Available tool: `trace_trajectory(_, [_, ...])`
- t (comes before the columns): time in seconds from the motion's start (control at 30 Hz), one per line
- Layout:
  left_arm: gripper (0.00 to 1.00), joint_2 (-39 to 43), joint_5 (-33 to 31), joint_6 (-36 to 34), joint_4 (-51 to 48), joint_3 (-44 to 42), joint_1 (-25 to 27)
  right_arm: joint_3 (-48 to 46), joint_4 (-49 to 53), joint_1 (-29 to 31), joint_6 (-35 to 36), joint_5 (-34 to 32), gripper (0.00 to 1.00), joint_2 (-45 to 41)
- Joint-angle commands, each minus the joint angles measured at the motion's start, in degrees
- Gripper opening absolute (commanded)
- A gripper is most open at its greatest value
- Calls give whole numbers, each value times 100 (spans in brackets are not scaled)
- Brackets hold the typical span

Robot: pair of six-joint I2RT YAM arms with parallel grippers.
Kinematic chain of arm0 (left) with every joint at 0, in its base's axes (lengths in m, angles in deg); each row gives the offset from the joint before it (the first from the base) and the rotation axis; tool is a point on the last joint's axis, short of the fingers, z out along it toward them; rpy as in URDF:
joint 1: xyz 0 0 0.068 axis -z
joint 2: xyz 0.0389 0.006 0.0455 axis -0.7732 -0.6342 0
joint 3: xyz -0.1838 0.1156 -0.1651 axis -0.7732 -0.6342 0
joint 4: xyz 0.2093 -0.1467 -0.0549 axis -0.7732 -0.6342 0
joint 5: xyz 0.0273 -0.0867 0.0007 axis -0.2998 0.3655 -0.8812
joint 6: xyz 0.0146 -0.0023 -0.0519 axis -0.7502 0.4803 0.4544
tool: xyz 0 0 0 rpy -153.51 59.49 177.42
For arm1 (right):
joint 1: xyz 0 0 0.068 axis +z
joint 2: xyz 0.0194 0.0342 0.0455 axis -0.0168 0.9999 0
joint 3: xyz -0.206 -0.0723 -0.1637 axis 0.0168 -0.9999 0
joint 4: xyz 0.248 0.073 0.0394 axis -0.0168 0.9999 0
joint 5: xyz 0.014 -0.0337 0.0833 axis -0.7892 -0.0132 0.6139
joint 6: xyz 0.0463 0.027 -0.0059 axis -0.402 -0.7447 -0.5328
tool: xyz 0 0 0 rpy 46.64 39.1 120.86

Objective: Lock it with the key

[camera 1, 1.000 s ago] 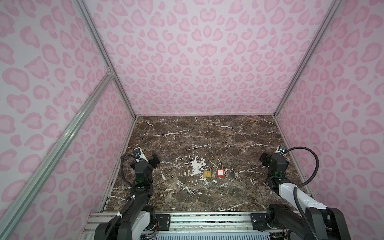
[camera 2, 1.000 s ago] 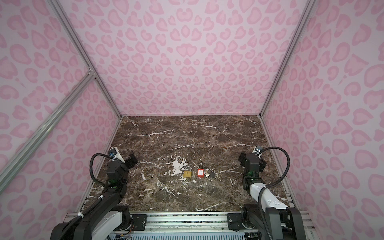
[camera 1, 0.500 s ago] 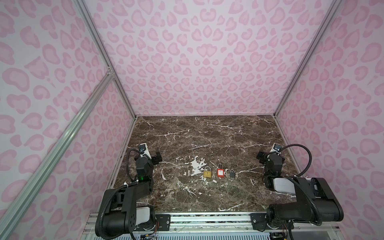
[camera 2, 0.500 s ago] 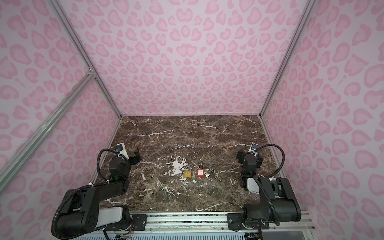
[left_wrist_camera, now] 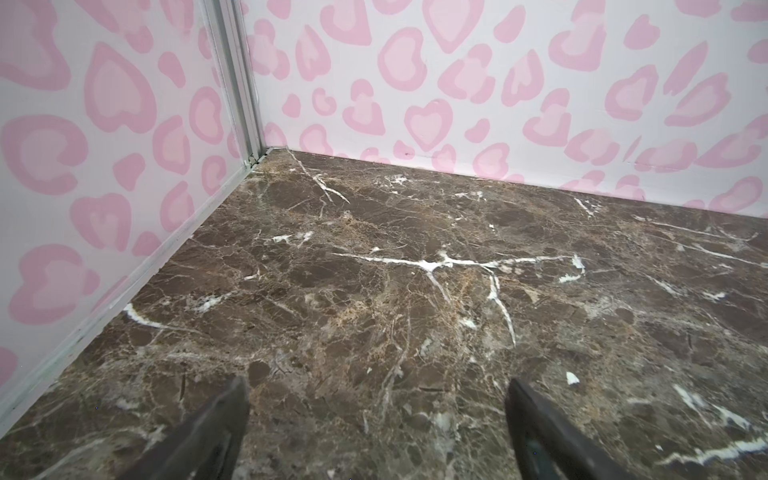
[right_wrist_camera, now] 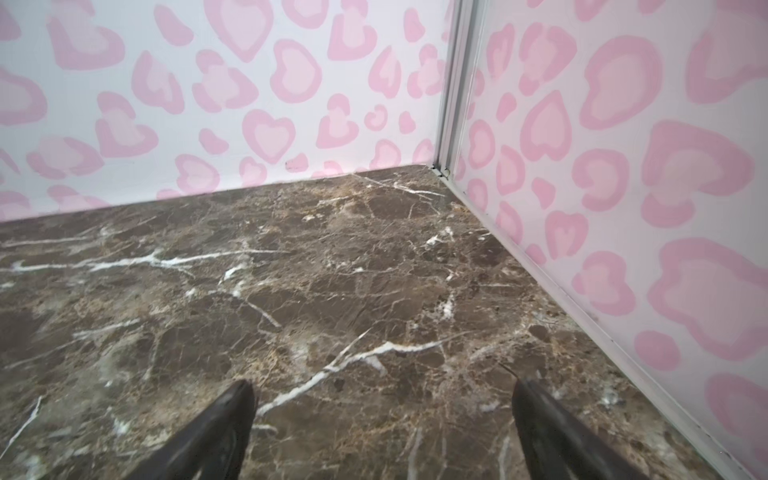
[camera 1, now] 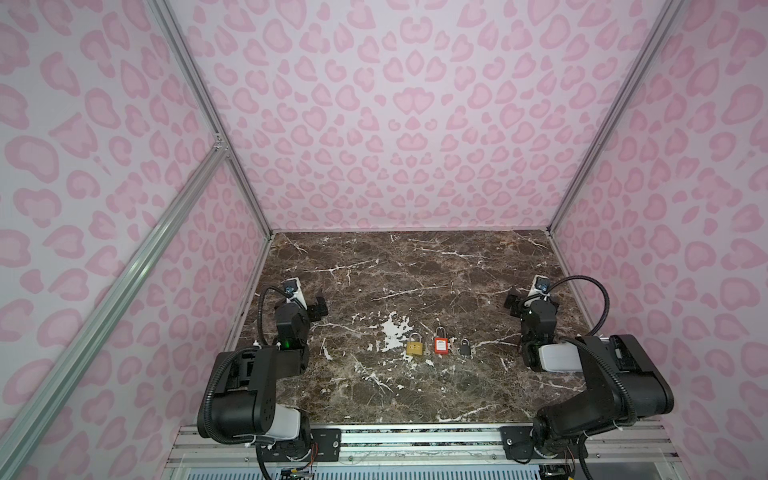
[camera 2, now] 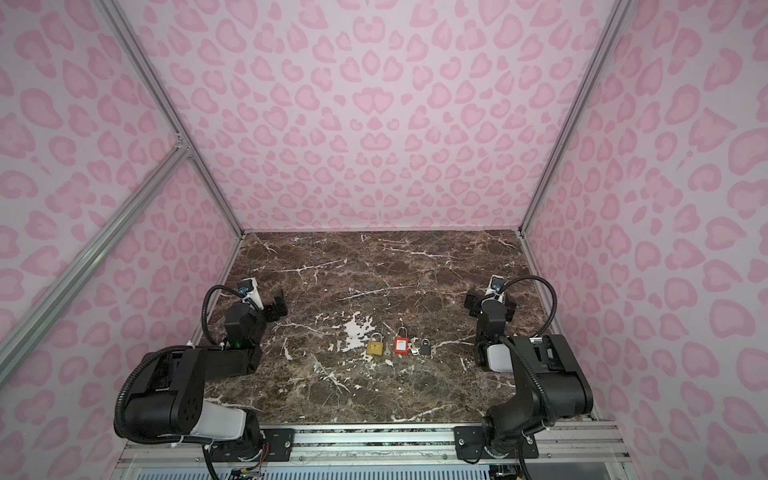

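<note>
Both elbows are standing higher and nearer the camera than a second ago, while the padlocks are lying exactly where they were.

In both top views I am seeing the left end effector (camera 1: pixel 318 306) (camera 2: pixel 277 305) hanging released and empty beside the left wall (camera 1: pixel 232 257). The right end effector (camera 1: pixel 532 298) (camera 2: pixel 492 301) is likewise spread wide and holding nothing near the opposite wall. Between them, well apart from both, the brass padlock (camera 1: pixel 414 347) (camera 2: pixel 375 347), red padlock (camera 1: pixel 441 345) (camera 2: pixel 401 346) and black padlock (camera 1: pixel 465 348) (camera 2: pixel 425 348) are lying flat in a row on the tabletop (camera 1: pixel 415 266).

In a top view a small silvery piece between red and black is looking like the key (camera 2: pixel 414 350), though it is too small to be sure.

Through the left wrist view, the left end effector (left_wrist_camera: pixel 376 384) is framing only bare marble and a corner. The right wrist view is showing the right end effector (right_wrist_camera: pixel 382 384) over the same.

I am judging this as the approach, with nothing touched yet. The key is thin and flat on hard stone, so I am planning a low, square pinch while the other arm pins the lock body.

The middle and far tabletop are lying open. With walls crowding each arm's outer side and the rail (camera 1: pixel 415 436) along the near edge, I am favouring inward swings.
</note>
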Motion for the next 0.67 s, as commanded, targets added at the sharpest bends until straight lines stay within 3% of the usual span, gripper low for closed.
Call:
trace_trajectory(0.0, [97,-35,-222,-161,-51,98,94,72,368,24,76,-339,98,-28])
trace_trajectory(0.63, [97,-49,-352,-237,-77,120,193,65,335,33,89,-352,98,-22])
